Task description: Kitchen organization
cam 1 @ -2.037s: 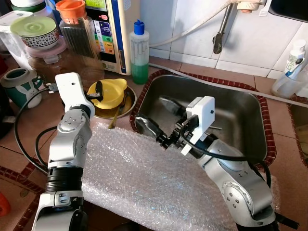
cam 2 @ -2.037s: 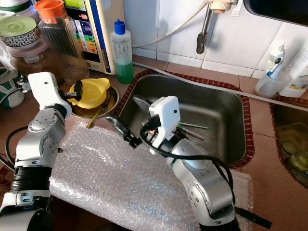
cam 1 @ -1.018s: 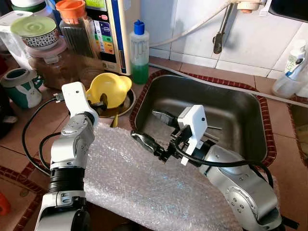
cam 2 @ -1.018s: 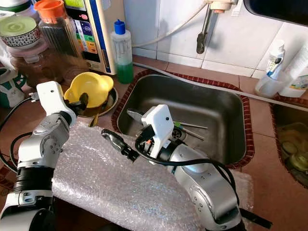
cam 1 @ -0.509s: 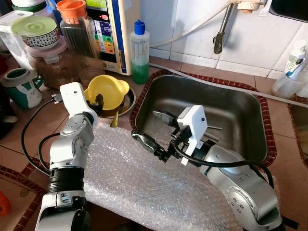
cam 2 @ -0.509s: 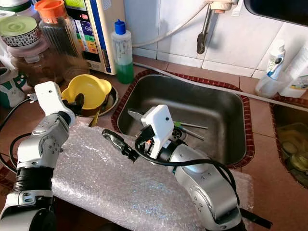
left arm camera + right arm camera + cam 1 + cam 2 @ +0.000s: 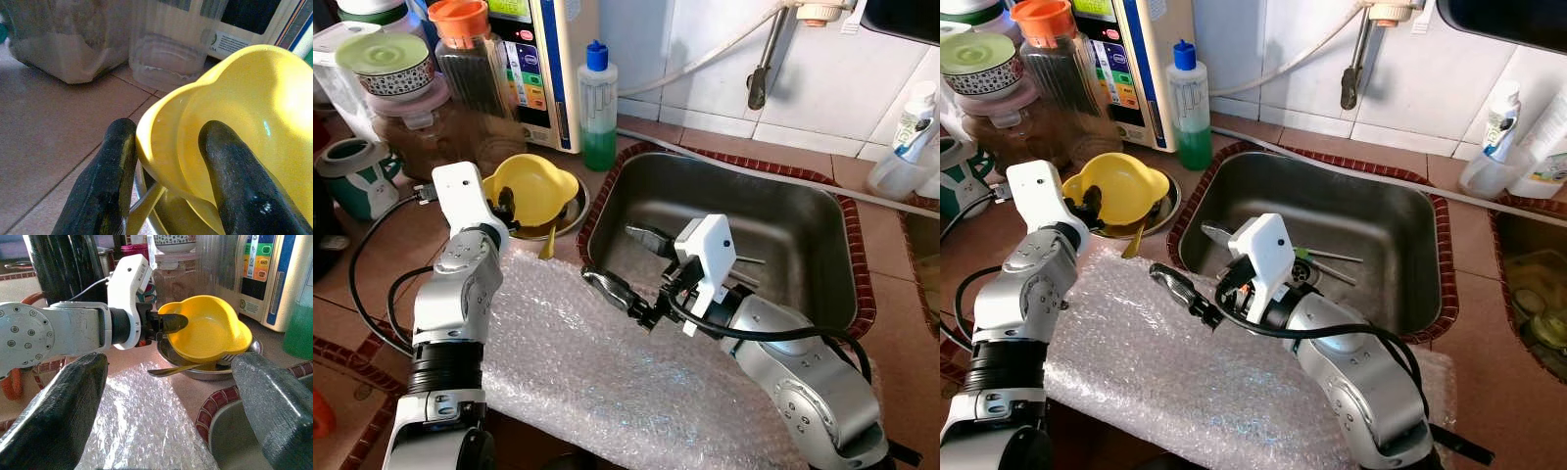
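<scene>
At the table's far left part, just left of the sink: a yellow bowl, glossy plastic, smooth inside, with a wavy lobed rim, tilted and lifted off one side of a shallow steel dish that carries a metal utensil under it. Left claw clenched on the bowl's rim, one black finger outside, the other inside. Right claw released, fingers spread wide, one over the sheet of bubble wrap on the table's near edge, the other over the sink's left rim, holding nothing. Behind the bowl, along the tiled wall: a white appliance with a blue stripe and a panel of coloured labels, print too small to read; a clear bottle of green liquid with a blue cap and an unreadable label; a dark jar with an orange lid. At the table's left edge, a green and white mug.
</scene>
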Robot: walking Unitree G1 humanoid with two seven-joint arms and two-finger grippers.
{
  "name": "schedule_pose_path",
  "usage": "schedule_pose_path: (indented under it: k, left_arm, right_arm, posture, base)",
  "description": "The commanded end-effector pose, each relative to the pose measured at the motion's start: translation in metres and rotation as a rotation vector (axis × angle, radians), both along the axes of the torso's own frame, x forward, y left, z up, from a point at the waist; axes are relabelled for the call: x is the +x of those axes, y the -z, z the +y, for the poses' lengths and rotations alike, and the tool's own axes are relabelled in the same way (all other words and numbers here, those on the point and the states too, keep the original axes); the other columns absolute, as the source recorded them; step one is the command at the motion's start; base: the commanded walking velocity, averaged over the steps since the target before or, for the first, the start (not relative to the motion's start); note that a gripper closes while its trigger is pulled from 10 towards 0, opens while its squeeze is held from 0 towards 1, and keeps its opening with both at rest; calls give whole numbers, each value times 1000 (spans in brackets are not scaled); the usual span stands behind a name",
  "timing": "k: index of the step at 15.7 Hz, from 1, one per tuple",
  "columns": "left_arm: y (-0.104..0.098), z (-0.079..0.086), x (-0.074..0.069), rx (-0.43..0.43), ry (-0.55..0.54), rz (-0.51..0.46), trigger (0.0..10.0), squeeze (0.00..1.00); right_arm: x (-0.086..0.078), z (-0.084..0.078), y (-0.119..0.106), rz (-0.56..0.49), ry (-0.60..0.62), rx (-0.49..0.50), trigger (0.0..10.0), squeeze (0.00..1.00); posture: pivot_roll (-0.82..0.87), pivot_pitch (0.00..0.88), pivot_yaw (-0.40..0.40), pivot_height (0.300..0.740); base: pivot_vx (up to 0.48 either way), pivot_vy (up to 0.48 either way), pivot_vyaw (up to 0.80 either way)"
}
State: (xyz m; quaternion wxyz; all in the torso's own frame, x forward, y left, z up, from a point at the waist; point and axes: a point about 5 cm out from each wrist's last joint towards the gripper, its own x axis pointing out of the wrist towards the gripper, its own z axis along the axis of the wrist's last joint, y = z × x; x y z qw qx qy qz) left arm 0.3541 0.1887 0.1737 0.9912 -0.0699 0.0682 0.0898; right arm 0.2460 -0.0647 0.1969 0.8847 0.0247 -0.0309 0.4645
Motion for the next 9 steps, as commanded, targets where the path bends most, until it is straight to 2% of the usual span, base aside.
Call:
schedule_pose_path:
  k: [1, 4, 9]
  left_arm:
    - [-1, 3, -2, 37, -17, -3, 10000, 0]
    - [-2, 5, -2, 79, -42, -10, 10000, 0]
    - [1, 15, -5, 100, -86, 6, 10000, 0]
  right_arm:
    - [-2, 0, -2, -10, -9, -5, 10000, 0]
    - [2, -2, -3, -16, -6, -14, 10000, 0]
    - [3, -2, -3, -21, -3, -18, 10000, 0]
  posture:
    - [-22, 112, 12, 740]
    - [-21, 107, 5, 740]
    - [-17, 102, 6, 740]
  base:
    - [0, 0, 0]
    - [0, 0, 0]
    - [0, 0, 0]
